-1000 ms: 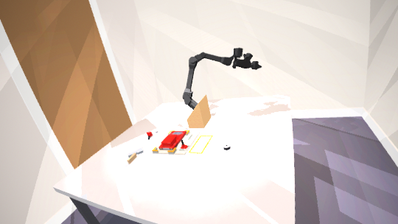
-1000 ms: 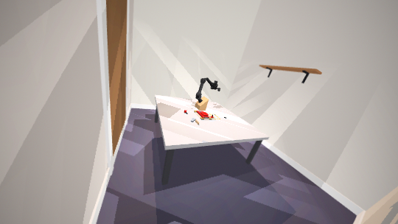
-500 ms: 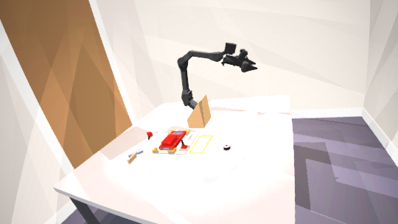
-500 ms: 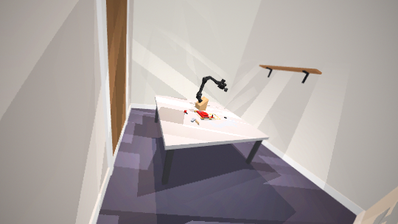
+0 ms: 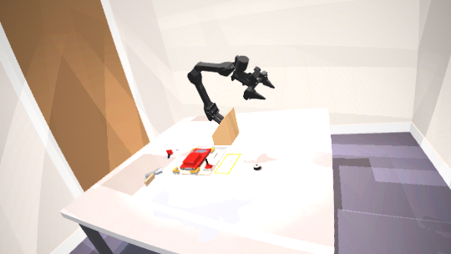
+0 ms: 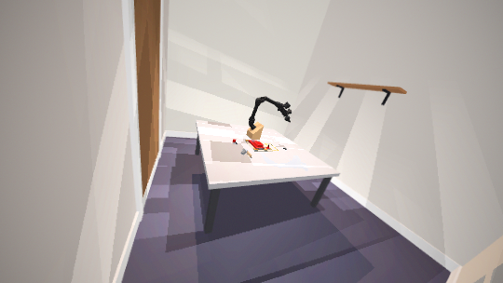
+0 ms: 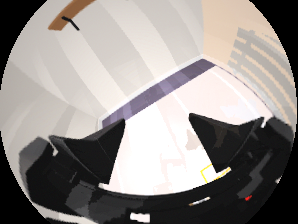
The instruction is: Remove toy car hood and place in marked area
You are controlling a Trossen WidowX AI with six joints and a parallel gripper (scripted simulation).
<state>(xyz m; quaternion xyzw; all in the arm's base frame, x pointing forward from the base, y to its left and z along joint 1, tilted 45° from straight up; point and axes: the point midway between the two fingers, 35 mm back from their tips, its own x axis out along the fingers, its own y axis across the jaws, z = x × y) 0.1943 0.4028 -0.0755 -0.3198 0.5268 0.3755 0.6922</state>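
The red toy car [image 5: 195,159] [image 6: 255,144] stands on the table with yellow parts at its corners. Its red top is in place; the hood's own edges are too small to make out. The marked area, a yellow outline [image 5: 235,164] [image 7: 201,173], lies on the table just right of the car in the top view, with nothing seen inside it. My gripper [image 5: 269,93] [image 6: 290,116] [image 7: 157,118] is open and empty, high above the table, well away from the car, fingers pointing outward and somewhat down.
A wooden block [image 5: 225,130] stands at the arm's base behind the car. A small red-and-black piece [image 5: 208,165] is close beside the car, another [image 5: 169,153] lies left of it. A black-and-white round piece [image 5: 257,167] lies right of the outline. A tan-and-grey item [image 5: 149,180] lies front left.
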